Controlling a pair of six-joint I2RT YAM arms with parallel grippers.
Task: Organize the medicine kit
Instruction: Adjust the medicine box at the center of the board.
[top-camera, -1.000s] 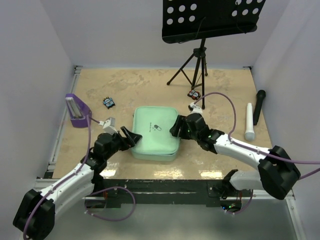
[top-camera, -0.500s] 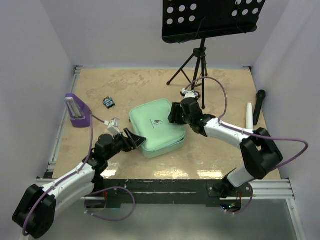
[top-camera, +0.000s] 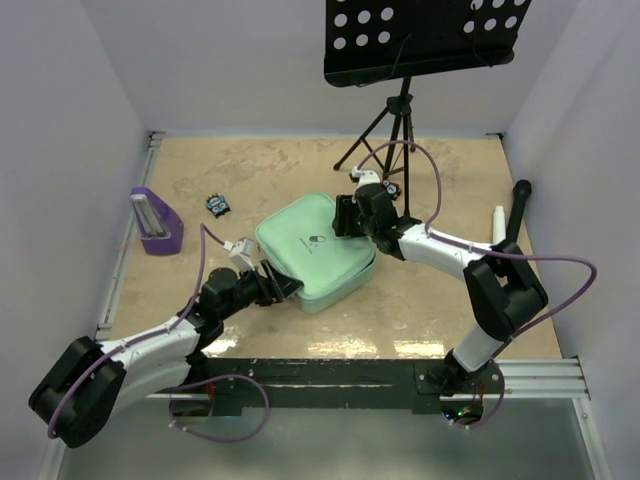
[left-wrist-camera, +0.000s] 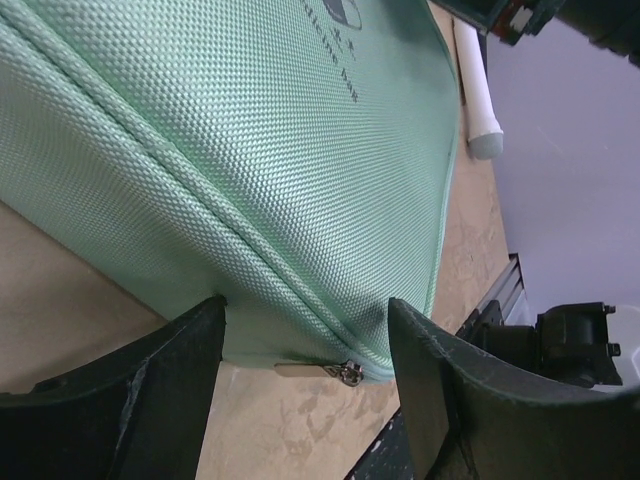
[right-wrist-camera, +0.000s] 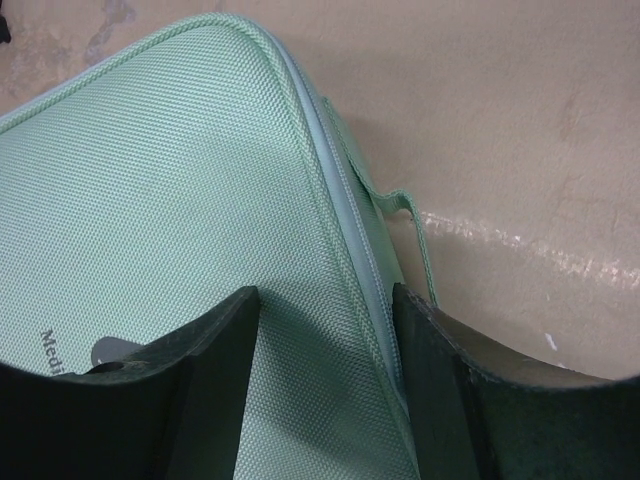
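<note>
Kit (top-camera: 315, 250) closed, skewed mid-table; left gripper (top-camera: 288, 287) straddling near corner, right gripper (top-camera: 345, 217) straddling far edge.

Odds and ends on the tan table (top-camera: 250, 175)
A music stand (top-camera: 420, 40) at the back, a purple stand (top-camera: 155, 222) left, a white tube (top-camera: 498, 222) and black microphone (top-camera: 517, 205) right.

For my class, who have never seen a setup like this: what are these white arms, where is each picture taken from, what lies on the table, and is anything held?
Two robot arms are bolted at the table's near edge. The overhead picture looks down on both; the two close-ups come from cameras on their wrists. The left gripper and right gripper each straddle an edge of the closed mint-green medicine kit, on opposite sides; the wrist views show the jaws apart, and whether they pinch it I cannot tell. Also on the table: a purple stand, a music-stand tripod, a white tube, a black microphone and a small dark packet.
</note>
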